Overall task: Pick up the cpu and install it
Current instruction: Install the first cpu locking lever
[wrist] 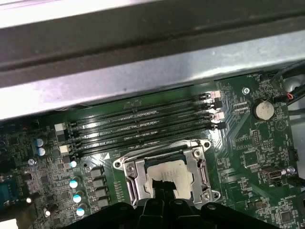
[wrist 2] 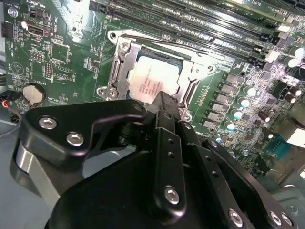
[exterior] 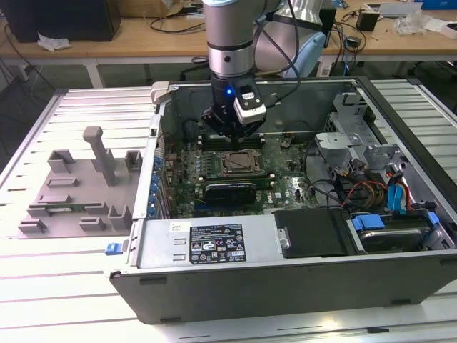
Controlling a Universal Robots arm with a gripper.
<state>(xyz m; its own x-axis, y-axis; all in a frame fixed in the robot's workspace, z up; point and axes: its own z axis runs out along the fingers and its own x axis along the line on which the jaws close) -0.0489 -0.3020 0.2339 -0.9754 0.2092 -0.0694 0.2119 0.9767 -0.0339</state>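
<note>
In the center of the exterior view, the gripper [exterior: 230, 133] hangs just above the socket [exterior: 239, 163] inside the open computer case [exterior: 300, 257], its fingers [wrist 2: 164, 107] together and holding nothing, while the cpu [wrist 2: 153, 81] lies flat in that metal-framed socket.

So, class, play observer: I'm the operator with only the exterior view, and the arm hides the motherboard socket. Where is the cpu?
Observer: In the second wrist view the cpu lies flat inside the socket frame, silver top up.
Operator: And the gripper?
Observer: The gripper is at one edge of the cpu; I cannot tell if it touches.
Operator: Memory slots?
Observer: In the first wrist view the slots beside the socket look empty.
</note>
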